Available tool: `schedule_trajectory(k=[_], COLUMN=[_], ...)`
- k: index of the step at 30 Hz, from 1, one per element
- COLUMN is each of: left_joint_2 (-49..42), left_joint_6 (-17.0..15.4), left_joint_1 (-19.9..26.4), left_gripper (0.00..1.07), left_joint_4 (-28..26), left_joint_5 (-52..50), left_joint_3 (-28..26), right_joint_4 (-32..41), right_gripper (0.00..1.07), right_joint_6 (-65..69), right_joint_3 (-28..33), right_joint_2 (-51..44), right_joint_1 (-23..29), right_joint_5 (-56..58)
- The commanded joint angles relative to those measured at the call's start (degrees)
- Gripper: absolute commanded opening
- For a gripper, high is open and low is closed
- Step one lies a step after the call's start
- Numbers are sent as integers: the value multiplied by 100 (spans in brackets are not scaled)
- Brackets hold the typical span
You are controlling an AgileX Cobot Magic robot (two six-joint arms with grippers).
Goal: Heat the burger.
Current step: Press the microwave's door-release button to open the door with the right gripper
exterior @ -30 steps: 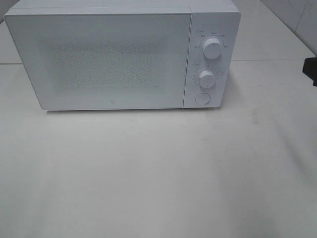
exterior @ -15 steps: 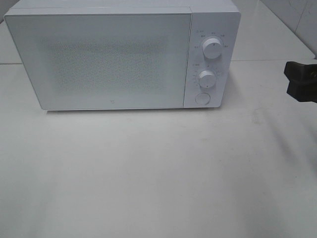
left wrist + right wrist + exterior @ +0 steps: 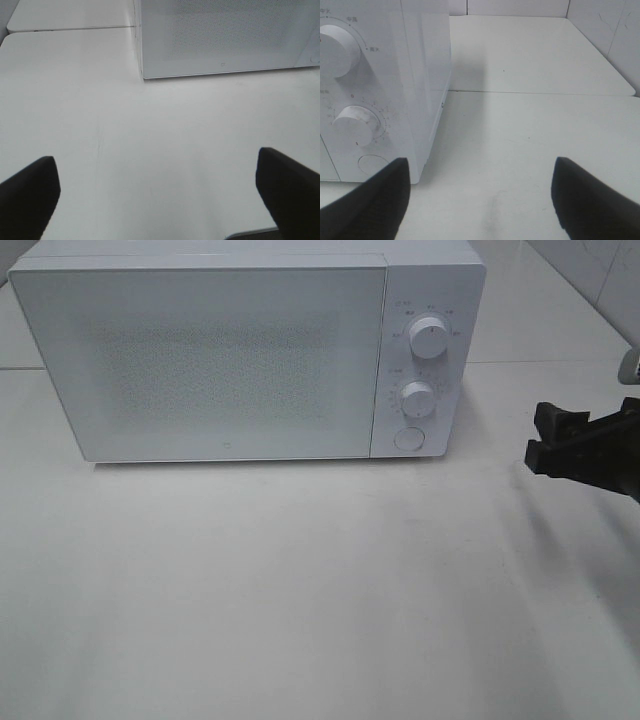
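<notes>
Soft, bright, even light washes out the white desk [image 3: 300, 590] and microwave [image 3: 200, 360], leaving faint shadows, mild grain and blurred dark jaws close up.

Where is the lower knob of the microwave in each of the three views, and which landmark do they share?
Exterior high: the lower knob sits on the control panel, between the upper knob and the round button.
Left wrist: not in it; only the door shows.
Right wrist: the lower knob again, between the same two.
Shared landmark: the microwave.
</notes>
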Motion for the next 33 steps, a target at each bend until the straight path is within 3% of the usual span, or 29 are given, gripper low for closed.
schedule_trajectory(k=[1, 3, 13, 24, 33], left_joint_2=[-34, -34, -34, -34, -34], left_joint_6=[-23, -23, -23, -23, -23], left_joint_1=[17, 17, 17, 17, 17], left_gripper=[101, 101, 101, 101, 101], left_joint_4=[-11, -11, -11, -6, -6], left_joint_5=[-17, -17, -17, -17, -17], left_joint_3=[23, 23, 23, 23, 23], right_joint_4=[510, 980, 2057, 2630, 2807], right_gripper=[76, 76, 76, 76, 76], right_joint_6=[-201, -327, -407, -590, -665], right_joint_3=[-6, -11, -241, -928, -1186], right_joint_2=[143, 344, 963, 1530, 1782], right_joint_1=[309, 768, 1931, 2555, 2750], right_joint_5=[-384, -647, -905, -825, -773])
